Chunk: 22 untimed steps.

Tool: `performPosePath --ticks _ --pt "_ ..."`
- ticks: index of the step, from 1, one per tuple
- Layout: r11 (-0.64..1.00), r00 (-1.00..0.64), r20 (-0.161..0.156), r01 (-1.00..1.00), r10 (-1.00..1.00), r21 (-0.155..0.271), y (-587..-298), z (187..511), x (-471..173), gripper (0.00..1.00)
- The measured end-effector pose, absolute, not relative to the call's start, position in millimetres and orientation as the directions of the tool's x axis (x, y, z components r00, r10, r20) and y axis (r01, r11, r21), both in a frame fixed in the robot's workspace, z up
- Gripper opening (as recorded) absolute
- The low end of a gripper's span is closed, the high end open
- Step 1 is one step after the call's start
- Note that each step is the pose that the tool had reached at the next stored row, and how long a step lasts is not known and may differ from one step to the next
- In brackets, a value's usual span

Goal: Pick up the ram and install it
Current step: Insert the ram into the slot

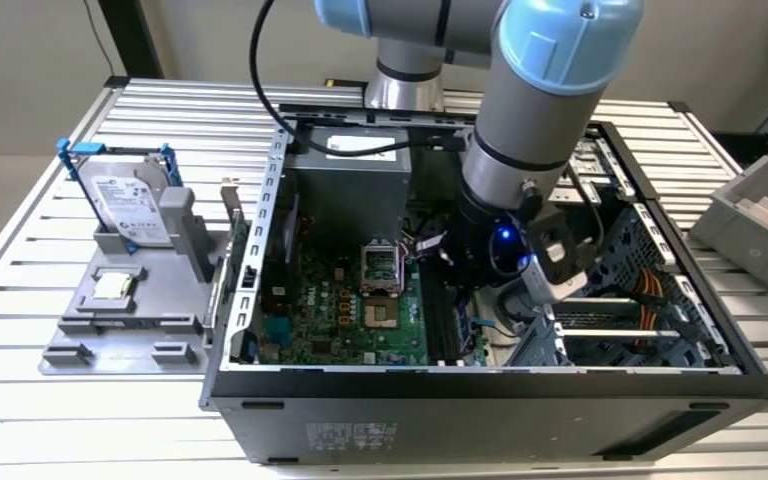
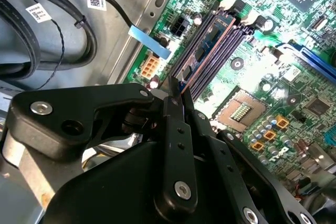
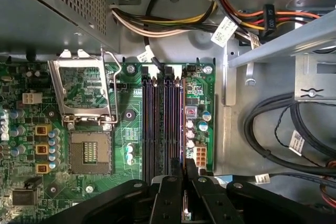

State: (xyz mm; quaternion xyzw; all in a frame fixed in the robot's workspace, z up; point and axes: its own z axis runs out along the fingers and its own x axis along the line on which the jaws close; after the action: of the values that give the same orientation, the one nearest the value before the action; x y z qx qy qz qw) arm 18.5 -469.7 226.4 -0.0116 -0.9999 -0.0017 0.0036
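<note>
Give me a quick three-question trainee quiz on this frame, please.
1. True or false: the hard drive stands outside the computer case.
2. The gripper is at: A the processor socket, B the memory slots, C the power supply.
3. Fill in: the gripper's fingers are closed on the middle of the ___.
Key: 1 true. 2 B. 3 ram, which stands in the outermost slot.

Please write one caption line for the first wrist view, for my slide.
Gripper holding the ram edge-on over the memory slots of the motherboard.
</note>
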Motion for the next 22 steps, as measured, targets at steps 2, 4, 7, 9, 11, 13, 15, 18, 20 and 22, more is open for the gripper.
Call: performPosePath --ticks 2,4,7,9,11,13,15,18,20,22 --pt "1.0 -1.0 0.007 0.023 0.023 0.003 -469.7 224.4 18.5 0.0" --pt "1.0 -1.0 0.007 0.023 0.023 0.003 -469.7 222.3 18.4 0.0" --pt "1.0 -1.0 0.007 0.023 0.023 0.003 -469.7 220.4 18.3 0.0" --pt "1.0 -1.0 0.007 0.023 0.023 0.003 -469.7 219.9 18.2 0.0" --pt "1.0 -1.0 0.007 0.023 0.023 0.003 -469.7 219.4 18.1 0.0" --pt "1.0 -1.0 0.007 0.023 0.023 0.003 -469.7 218.8 18.0 0.0" --pt "1.0 -1.0 0.007 0.023 0.023 0.003 -469.7 218.1 17.9 0.0" --pt "1.0 -1.0 0.007 0.023 0.023 0.003 -469.7 217.4 17.7 0.0" --pt "1.0 -1.0 0.007 0.023 0.023 0.004 -469.7 216.7 17.5 0.0" --pt "1.0 -1.0 0.007 0.023 0.023 0.003 -469.7 216.5 17.2 0.0"
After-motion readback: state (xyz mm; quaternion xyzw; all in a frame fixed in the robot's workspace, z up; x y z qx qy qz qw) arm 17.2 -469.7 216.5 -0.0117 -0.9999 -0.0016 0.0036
